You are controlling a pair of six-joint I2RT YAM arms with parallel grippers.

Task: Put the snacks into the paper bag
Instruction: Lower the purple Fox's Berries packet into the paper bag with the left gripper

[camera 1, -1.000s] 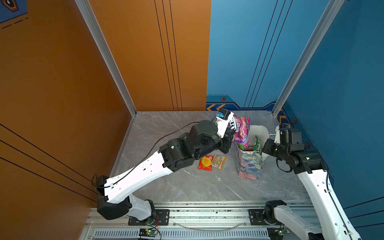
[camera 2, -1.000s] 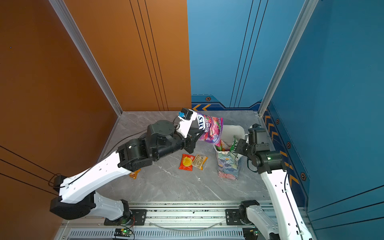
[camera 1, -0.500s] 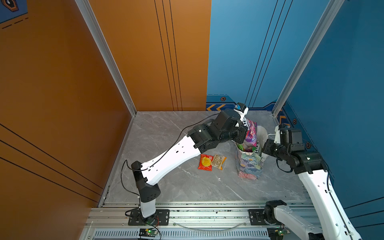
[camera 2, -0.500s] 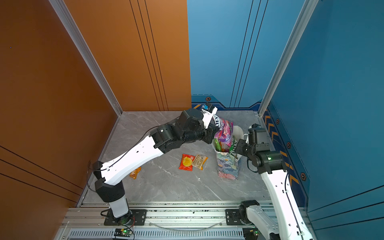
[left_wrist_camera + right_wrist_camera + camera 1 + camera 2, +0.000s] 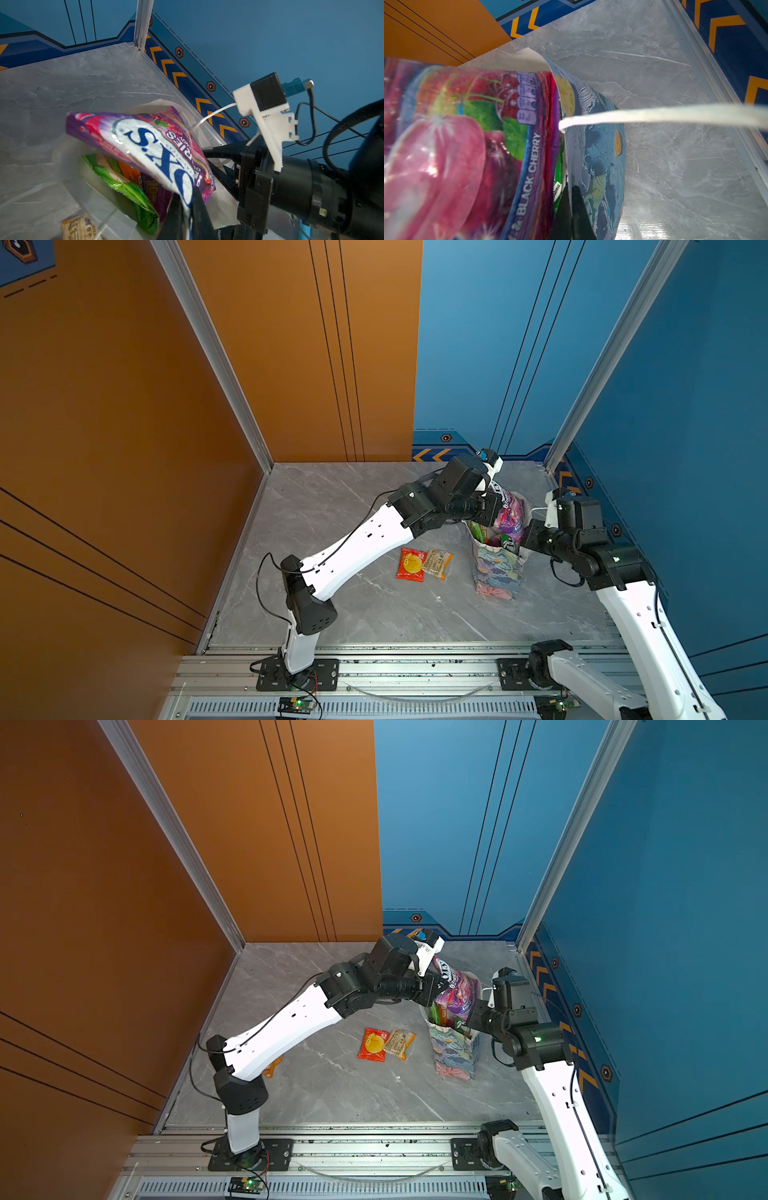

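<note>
My left gripper (image 5: 188, 199) is shut on one edge of a purple packet (image 5: 149, 145) and holds it tilted in the mouth of the flowered paper bag (image 5: 496, 572). The purple packet (image 5: 510, 512) sticks out above the rim in both top views. A green packet (image 5: 124, 182) and further packets lie inside the bag. My right gripper (image 5: 572, 193) is shut on the paper bag's wall (image 5: 600, 145), near its rim. On the floor to the left of the bag lie a red packet with a yellow circle (image 5: 411, 565) and a tan bar (image 5: 437, 563).
An orange packet (image 5: 272, 1067) peeks out from under the left arm near the orange wall. A white cord handle (image 5: 654, 114) stretches from the bag's rim towards the right wrist. The blue wall stands close behind the bag and the right arm.
The left arm has swung right and carried the purple packet from beside the bag into its mouth. The right gripper has kept its hold on the bag.
</note>
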